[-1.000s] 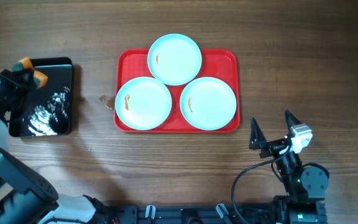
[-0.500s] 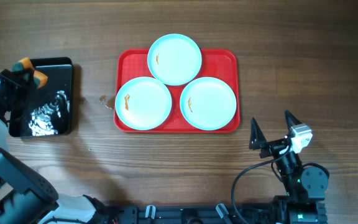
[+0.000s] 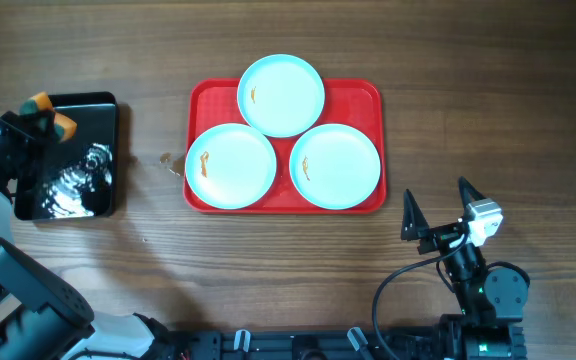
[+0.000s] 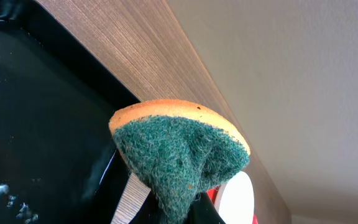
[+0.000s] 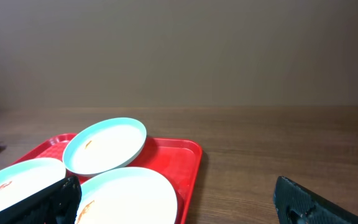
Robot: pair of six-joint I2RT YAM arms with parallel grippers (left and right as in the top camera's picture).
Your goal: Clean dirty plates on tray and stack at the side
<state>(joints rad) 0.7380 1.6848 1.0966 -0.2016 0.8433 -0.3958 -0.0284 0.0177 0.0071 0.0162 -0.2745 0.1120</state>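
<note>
Three pale turquoise plates lie on the red tray (image 3: pixel 364 96): one at the back (image 3: pixel 281 95), one front left (image 3: pixel 231 166), one front right (image 3: pixel 335 166). Each bears a small orange-brown smear near its left side. My left gripper (image 3: pixel 40 122) hovers over the black tray's back left corner, shut on a sponge (image 3: pixel 52 112) with an orange body and a green scouring face (image 4: pixel 179 149). My right gripper (image 3: pixel 436 193) stands open above bare table, in front of and right of the red tray. In the right wrist view the plates (image 5: pixel 104 146) and the red tray (image 5: pixel 186 157) lie ahead.
A glossy black tray (image 3: pixel 100 103) sits at the far left, with wet, foamy streaks (image 3: pixel 80 182) on its floor. A few small crumbs or stains (image 3: pixel 165 160) mark the wood between the two trays.
Only the wet glints on the black tray's floor have shifted slightly. Both arms, the plates and the sponge stay where they were.
</note>
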